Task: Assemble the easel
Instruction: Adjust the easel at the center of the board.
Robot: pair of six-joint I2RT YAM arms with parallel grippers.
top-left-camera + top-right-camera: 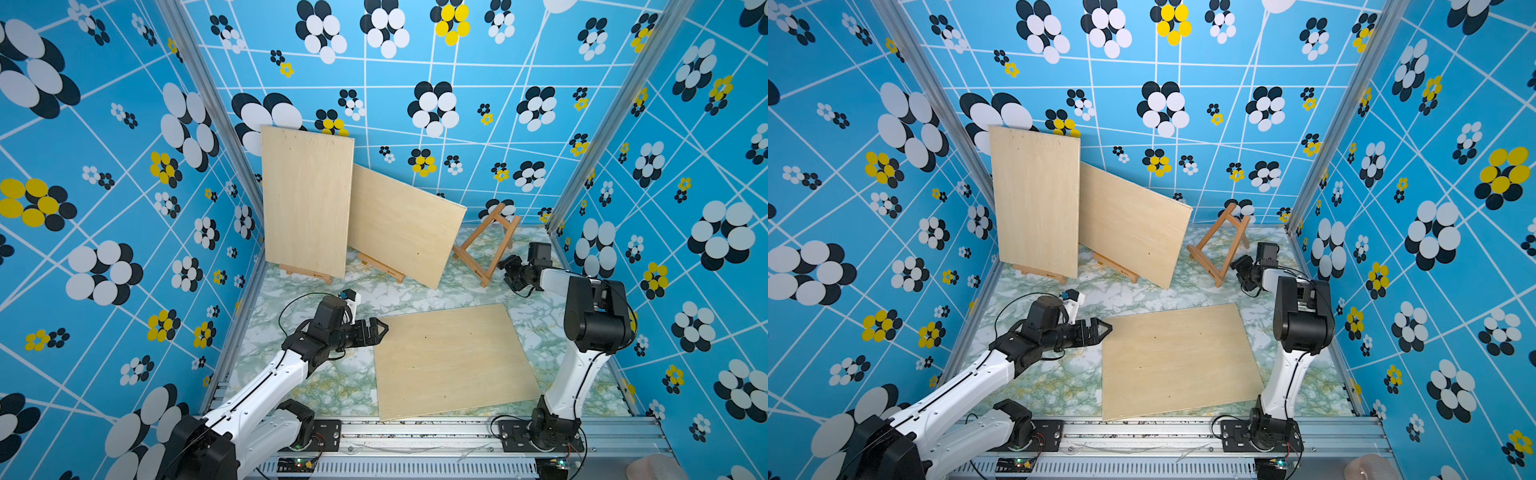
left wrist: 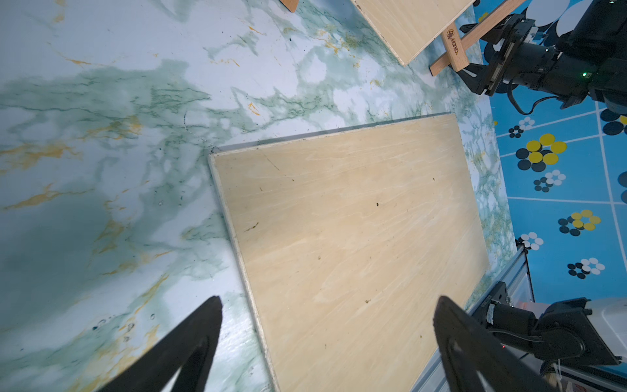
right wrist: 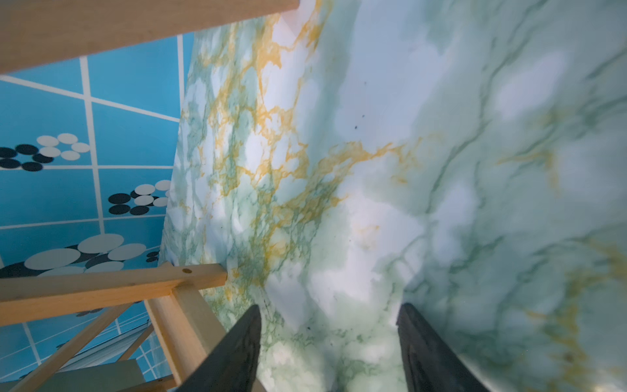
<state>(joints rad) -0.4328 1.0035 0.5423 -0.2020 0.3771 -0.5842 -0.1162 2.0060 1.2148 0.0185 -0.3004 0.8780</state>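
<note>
An empty wooden easel stands tilted at the back right of the marble table. A loose plywood board lies flat in the middle. My left gripper is open at the board's far-left corner, holding nothing. In the left wrist view its jaws straddle the board's edge from above. My right gripper is open just beside the easel's front foot. In the right wrist view the easel's frame sits next to one finger, with only bare table between the jaws.
Two more plywood boards lean on small easels at the back left, the right one tilted toward the empty easel. Patterned walls close in three sides. An aluminium rail runs along the front edge.
</note>
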